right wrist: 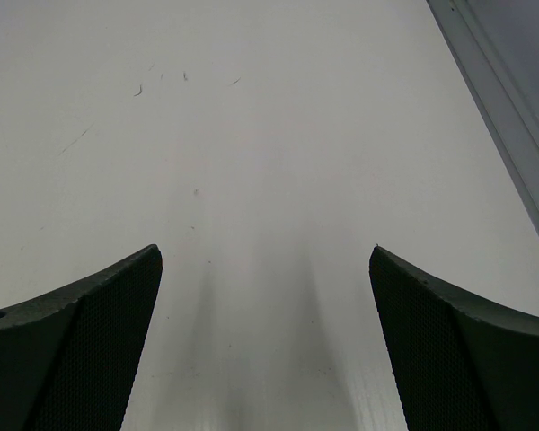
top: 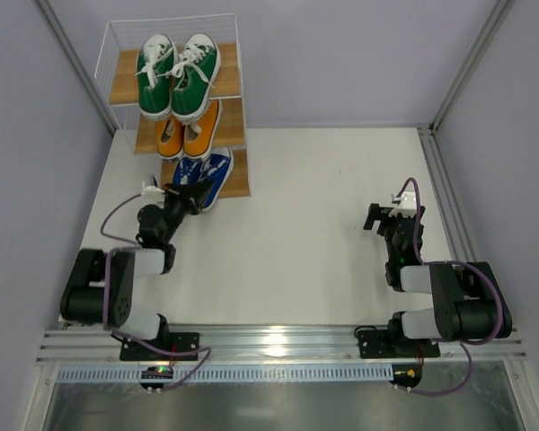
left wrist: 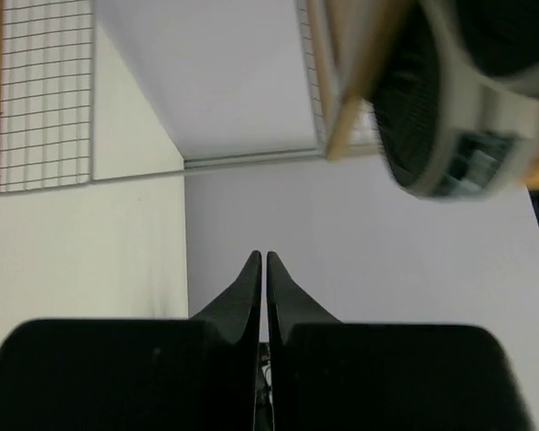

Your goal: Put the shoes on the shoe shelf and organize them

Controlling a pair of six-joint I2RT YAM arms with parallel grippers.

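Six shoes [top: 200, 130] fill the shoe shelf [top: 123, 87], far-left corner; left gripper [left wrist: 260, 259], fingers together, at its lowest tier; right gripper [right wrist: 265, 251] gapes by the right edge.

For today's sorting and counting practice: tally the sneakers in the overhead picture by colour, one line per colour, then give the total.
Green sneakers: 2
Orange sneakers: 2
Blue sneakers: 2
Total: 6
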